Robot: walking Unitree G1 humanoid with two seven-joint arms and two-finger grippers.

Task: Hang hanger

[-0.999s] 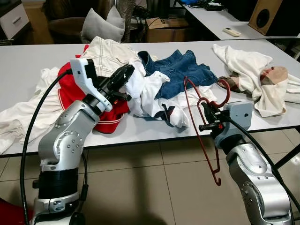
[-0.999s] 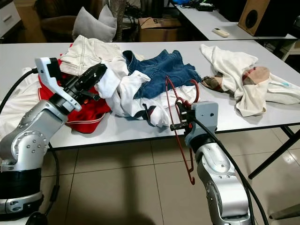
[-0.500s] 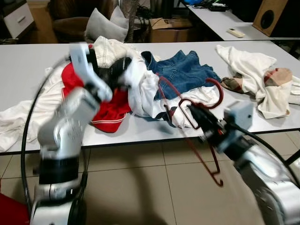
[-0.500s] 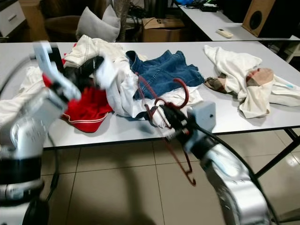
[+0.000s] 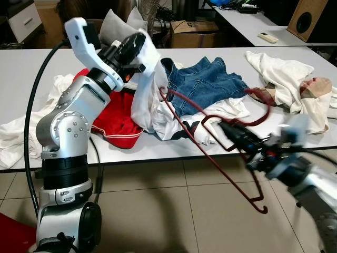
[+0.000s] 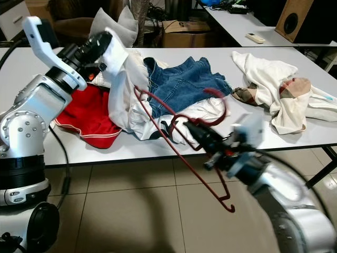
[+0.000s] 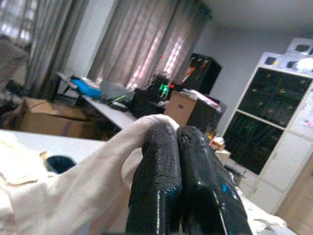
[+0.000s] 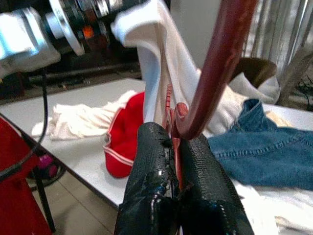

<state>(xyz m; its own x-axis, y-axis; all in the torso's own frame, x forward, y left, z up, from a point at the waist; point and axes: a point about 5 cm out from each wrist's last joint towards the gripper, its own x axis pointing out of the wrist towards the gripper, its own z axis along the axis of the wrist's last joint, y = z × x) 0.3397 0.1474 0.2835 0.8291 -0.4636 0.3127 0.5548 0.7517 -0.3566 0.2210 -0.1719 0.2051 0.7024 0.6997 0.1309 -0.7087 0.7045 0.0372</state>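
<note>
Left gripper (image 5: 138, 42) is raised above the table (image 5: 21, 74), fingers pressed together on a white garment (image 5: 146, 84), which is lifted off the clothes pile and hangs down from them. Right gripper (image 5: 231, 132) is held in front of the table edge, pinched on the red hanger (image 5: 210, 142) near its hook; right arm is blurred. Hanger is tilted: one end touches the hanging white garment, the other points down over the floor (image 5: 174, 211). Blue jeans (image 5: 205, 81) and a red garment (image 5: 113, 124) lie on the table.
</note>
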